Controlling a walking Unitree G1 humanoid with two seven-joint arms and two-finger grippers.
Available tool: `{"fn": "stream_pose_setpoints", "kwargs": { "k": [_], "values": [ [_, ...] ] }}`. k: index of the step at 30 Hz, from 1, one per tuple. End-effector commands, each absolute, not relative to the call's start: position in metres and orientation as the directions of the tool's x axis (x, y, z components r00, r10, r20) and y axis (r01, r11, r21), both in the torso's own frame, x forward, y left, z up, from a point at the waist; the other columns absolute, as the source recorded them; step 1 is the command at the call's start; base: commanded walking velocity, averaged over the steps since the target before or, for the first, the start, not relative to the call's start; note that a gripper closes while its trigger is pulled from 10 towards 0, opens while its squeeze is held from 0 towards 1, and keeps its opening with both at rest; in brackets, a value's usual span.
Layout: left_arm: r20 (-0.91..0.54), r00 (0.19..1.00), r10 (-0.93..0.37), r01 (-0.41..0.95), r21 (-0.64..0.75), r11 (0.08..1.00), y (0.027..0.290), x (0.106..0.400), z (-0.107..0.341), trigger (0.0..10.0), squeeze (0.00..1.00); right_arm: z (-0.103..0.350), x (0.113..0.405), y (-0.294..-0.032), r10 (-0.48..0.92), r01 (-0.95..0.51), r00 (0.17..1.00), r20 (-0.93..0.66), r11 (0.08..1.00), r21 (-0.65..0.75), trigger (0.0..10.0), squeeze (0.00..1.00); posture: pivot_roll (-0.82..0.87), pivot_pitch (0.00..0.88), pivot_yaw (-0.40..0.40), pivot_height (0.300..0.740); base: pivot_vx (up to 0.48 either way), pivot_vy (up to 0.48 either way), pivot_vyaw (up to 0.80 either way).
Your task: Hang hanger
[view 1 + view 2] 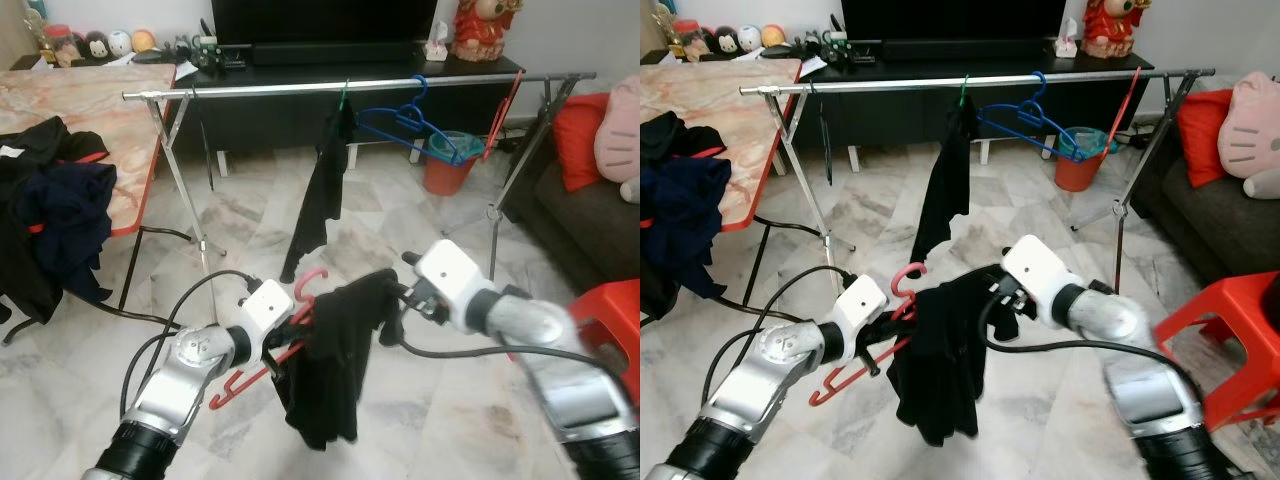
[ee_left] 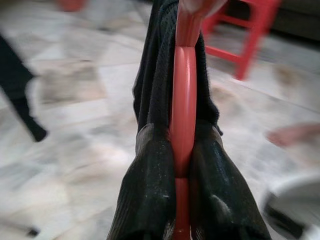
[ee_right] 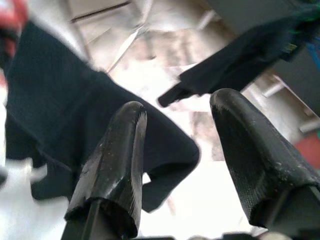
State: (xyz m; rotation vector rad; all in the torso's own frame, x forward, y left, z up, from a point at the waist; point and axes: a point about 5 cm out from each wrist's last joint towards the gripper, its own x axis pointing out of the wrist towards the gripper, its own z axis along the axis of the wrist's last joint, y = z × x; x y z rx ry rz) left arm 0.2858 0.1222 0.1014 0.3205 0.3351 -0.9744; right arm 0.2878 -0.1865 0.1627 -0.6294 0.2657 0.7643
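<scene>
A red plastic hanger (image 1: 308,283) carries a black garment (image 1: 330,370) low in front of me. My left gripper (image 2: 181,137) is shut on the hanger's bar, with black fingers (image 2: 150,190) on either side of it. My right gripper (image 3: 180,102) is open just right of the garment's top edge, and the cloth lies behind its fingers (image 3: 120,160) rather than between them. The silver clothes rail (image 1: 300,88) crosses the room ahead. On it hang a black garment on a green hanger (image 1: 322,190), blue hangers (image 1: 400,120) and a red hanger (image 1: 503,110).
A marble-topped table (image 1: 110,110) with a pile of dark clothes (image 1: 50,220) stands at the left. A red stool (image 1: 610,310) and a dark sofa (image 1: 590,215) with a red cushion are at the right. An orange bin (image 1: 447,160) sits behind the rail.
</scene>
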Motion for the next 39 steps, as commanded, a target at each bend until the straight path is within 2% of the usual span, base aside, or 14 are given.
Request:
{"fn": "stream_pose_setpoints", "kwargs": {
  "k": [1, 5, 8, 10, 14, 20, 31, 39],
  "values": [
    [-0.375, 0.459, -0.806, 0.885, 0.106, 0.454, 0.116, 0.281, 0.114, 10.0, 0.00, 0.149, 0.278, -0.184, 0.648, -0.809, 0.587, -0.485, 0.471, -0.350, 10.0, 0.00, -0.12, 0.000, -0.044, 0.740, 0.000, 0.000, 0.00],
    [-0.373, 0.430, -0.822, 0.898, 0.089, 0.430, 0.117, 0.279, 0.117, 10.0, 0.00, 0.144, 0.273, -0.185, 0.685, -0.849, 0.528, -0.502, 0.436, -0.299, 10.0, 0.00, -0.12, 0.000, -0.045, 0.740, 0.000, 0.000, 0.00],
    [-0.396, 0.353, -0.848, 0.932, 0.065, 0.358, 0.117, 0.270, 0.116, 10.0, 0.00, 0.136, 0.270, -0.194, 0.707, -0.883, 0.466, -0.532, 0.412, -0.226, 10.0, 0.00, -0.11, 0.000, -0.047, 0.740, 0.000, 0.000, 0.00],
    [-0.395, 0.335, -0.855, 0.938, 0.057, 0.341, 0.116, 0.269, 0.116, 10.0, 0.00, 0.134, 0.269, -0.197, 0.711, -0.894, 0.444, -0.546, 0.392, -0.216, 10.0, 0.00, -0.11, 0.000, -0.045, 0.740, 0.000, 0.000, 0.00],
    [-0.392, 0.301, -0.869, 0.949, 0.036, 0.313, 0.114, 0.266, 0.119, 10.0, 0.00, 0.135, 0.273, -0.204, 0.704, -0.892, 0.449, -0.551, 0.386, -0.235, 10.0, 0.00, -0.11, 0.000, -0.045, 0.740, 0.000, 0.000, 0.00],
    [-0.398, 0.261, -0.879, 0.960, 0.011, 0.280, 0.113, 0.262, 0.121, 10.0, 0.00, 0.133, 0.277, -0.209, 0.722, -0.910, 0.412, -0.556, 0.354, -0.214, 10.0, 0.00, -0.11, 0.000, -0.045, 0.740, 0.000, 0.000, 0.00],
    [-0.403, 0.189, -0.895, 0.978, -0.007, 0.210, 0.108, 0.256, 0.126, 10.0, 0.00, 0.115, 0.276, -0.194, 0.816, -0.963, 0.254, -0.520, 0.264, -0.057, 10.0, 0.00, -0.11, 0.000, -0.048, 0.740, 0.000, 0.000, 0.00],
    [-0.405, 0.165, -0.899, 0.982, -0.013, 0.186, 0.105, 0.253, 0.127, 10.0, 0.00, 0.101, 0.274, -0.190, 0.827, -0.973, 0.196, -0.527, 0.229, -0.003, 10.0, 0.00, -0.10, 0.000, -0.048, 0.740, 0.000, 0.000, 0.00]
  ]
}}
